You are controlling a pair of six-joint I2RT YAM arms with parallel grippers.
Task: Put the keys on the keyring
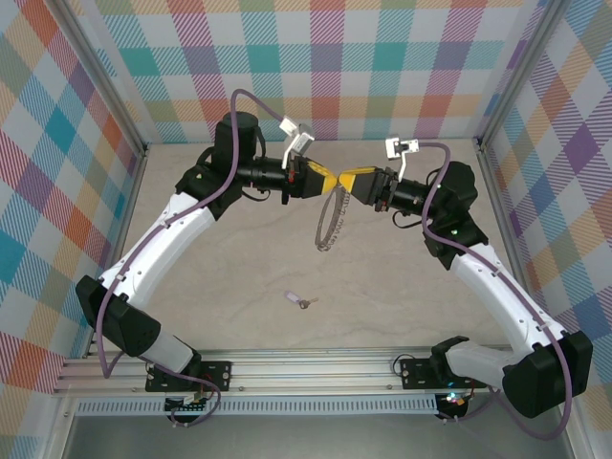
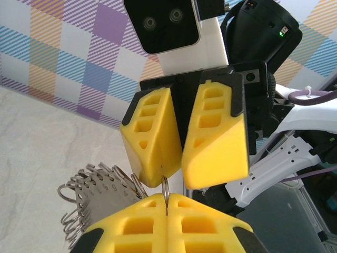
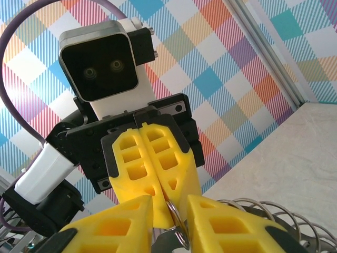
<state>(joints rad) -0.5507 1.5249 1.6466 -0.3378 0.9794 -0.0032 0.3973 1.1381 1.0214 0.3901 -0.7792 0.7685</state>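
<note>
keyring held aloft, keys lying on the table

above the table [image 1: 239,277], the left gripper [image 2: 166,203] is clamped tight on the keyring [image 2: 102,191]. the right gripper [image 3: 169,208] is set narrowly apart about its wire. the ring is judged light, stiff and slippery, best pinched across the wire. the keys [image 1: 299,299], tiny, lie on the table, best taken by the pale tab. no writing can be read.

Keys [image 1: 298,299] on the desk [image 1: 220,277]: too small in the top view for me to make out any detail. Keyring [image 2: 97,196] runs off the bottom of the left wrist frame, partly behind the left jaws. In the right wrist frame it's cropped at lower right.
</note>
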